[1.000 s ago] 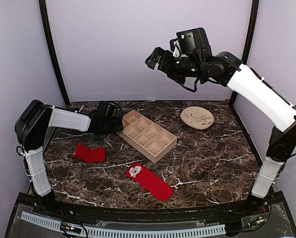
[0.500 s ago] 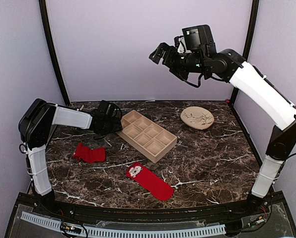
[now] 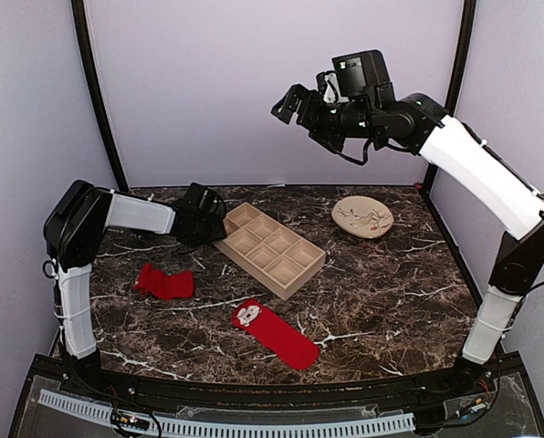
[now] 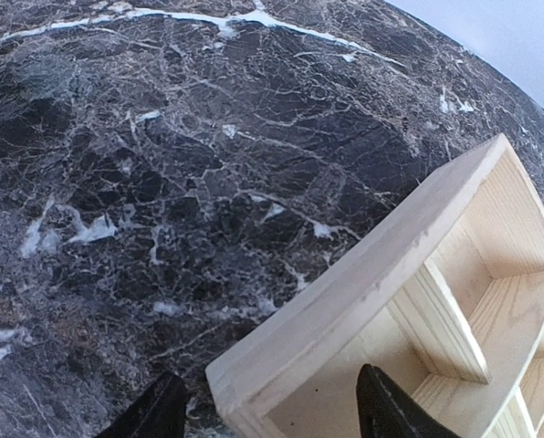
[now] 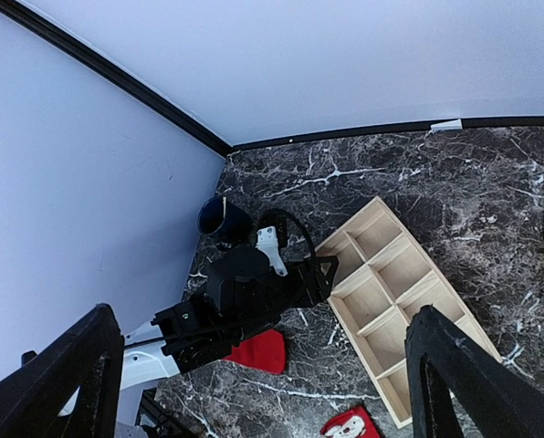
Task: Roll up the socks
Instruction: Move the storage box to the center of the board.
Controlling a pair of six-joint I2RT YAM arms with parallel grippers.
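While socks (image 3: 163, 281) lie outside tray (image 3: 250, 271), left end effector (image 4: 270, 412) straddling rim

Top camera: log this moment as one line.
left hand: open, astride wooden tray corner wall | right hand: open, raised high | patched sock: flat, untouched | plain sock: bunched, untouched

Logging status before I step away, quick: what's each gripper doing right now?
Left gripper: open, jaws astride the wooden tray end wall, gripping nothing.
Right gripper: open, raised in the air, empty.
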